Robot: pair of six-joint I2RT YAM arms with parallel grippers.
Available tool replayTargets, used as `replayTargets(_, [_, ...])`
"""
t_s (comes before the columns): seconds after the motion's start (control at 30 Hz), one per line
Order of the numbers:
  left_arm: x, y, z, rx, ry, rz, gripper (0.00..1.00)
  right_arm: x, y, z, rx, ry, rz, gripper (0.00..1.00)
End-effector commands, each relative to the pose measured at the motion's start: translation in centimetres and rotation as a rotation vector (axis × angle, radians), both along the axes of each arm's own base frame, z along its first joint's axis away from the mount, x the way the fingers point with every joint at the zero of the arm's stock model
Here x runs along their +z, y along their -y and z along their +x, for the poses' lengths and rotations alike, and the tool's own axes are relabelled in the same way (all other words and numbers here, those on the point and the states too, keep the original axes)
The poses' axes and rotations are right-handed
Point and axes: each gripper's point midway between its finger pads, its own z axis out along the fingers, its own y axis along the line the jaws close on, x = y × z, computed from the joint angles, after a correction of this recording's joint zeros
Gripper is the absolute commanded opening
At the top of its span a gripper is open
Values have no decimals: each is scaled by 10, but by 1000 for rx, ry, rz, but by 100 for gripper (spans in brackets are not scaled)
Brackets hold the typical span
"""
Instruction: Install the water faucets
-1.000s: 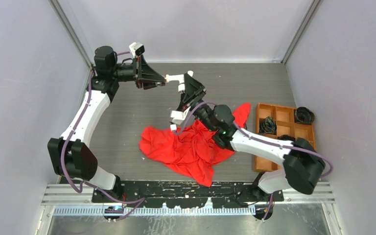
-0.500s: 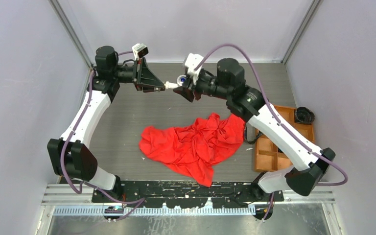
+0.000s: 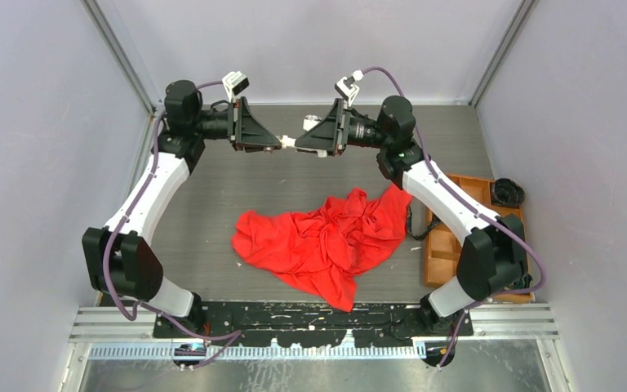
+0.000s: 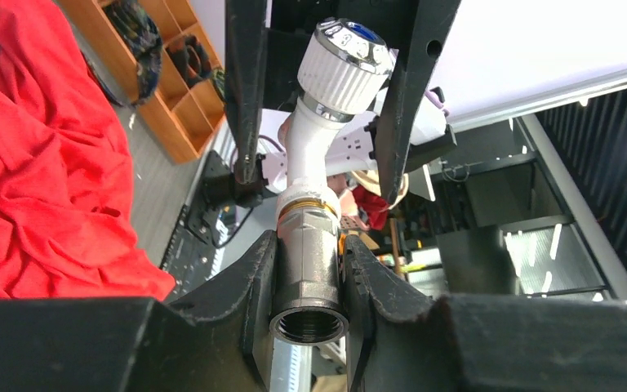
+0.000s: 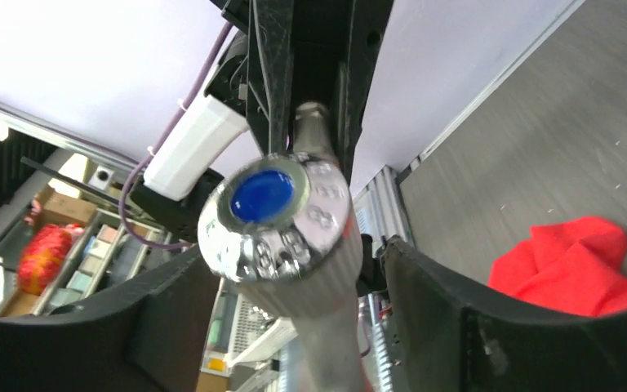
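Note:
The water faucet (image 4: 309, 155) is a white tap with a ribbed knob (image 4: 344, 59) marked blue, held in the air over the back of the table. My left gripper (image 4: 310, 304) is shut on the grey metal fitting (image 4: 309, 261) at the faucet's threaded end. My right gripper (image 5: 300, 260) faces it from the other side. Its fingers (image 5: 449, 318) stand open on either side of the knob (image 5: 273, 219), with gaps showing. From above, the left gripper (image 3: 279, 144) and right gripper (image 3: 301, 140) meet tip to tip at the faucet (image 3: 290, 141).
A crumpled red cloth (image 3: 318, 241) lies mid-table below both grippers. An orange compartment tray (image 3: 469, 189) with black coiled parts sits at the right, with another black coil (image 3: 507, 193) beside it. Grey walls close in the back and sides.
The right gripper has stayed at the back of the table and turned to face the left gripper. Its jaws have widened around the knob. The left gripper has kept its grip.

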Motion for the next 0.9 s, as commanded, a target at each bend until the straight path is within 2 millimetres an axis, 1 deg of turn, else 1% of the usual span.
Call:
replayTargets(0.0, [30,-3,2,58,226,-36,0,31,20,-6,-15,-11,40,87])
replayTargets(0.03, [29,-2,1,61,225,-36,0,28,25,0,-54,-6,20,95])
replayTargets(0.07, [30,-3,2,65,225,-37,0,27,29,3,-83,7,3,98])
replayTargets(0.1, [30,-3,2,68,224,-37,0,25,33,6,-108,18,-13,100])
replayTargets(0.13, [31,-3,2,70,222,-38,0,23,37,9,-130,21,-30,100])
replayTargets(0.23, [32,-4,2,72,213,-39,0,25,46,8,-156,54,-51,100])
replayTargets(0.33, [31,-4,3,80,196,-40,0,36,59,1,-173,118,-49,100])
replayTargets(0.43, [34,-3,5,90,187,-49,0,45,71,-4,-204,206,-71,100])
replayTargets(0.53, [32,-5,10,110,164,-41,0,47,77,-14,-200,310,-110,100])
replayTargets(0.7, [17,-7,19,149,71,-9,0,48,86,-24,-241,485,-144,100])
replayTargets(0.77, [15,-7,21,154,32,-8,0,49,94,-27,-310,594,-162,100])
replayTargets(0.87, [13,-6,22,148,-37,-10,0,50,107,-30,-459,815,-153,100])
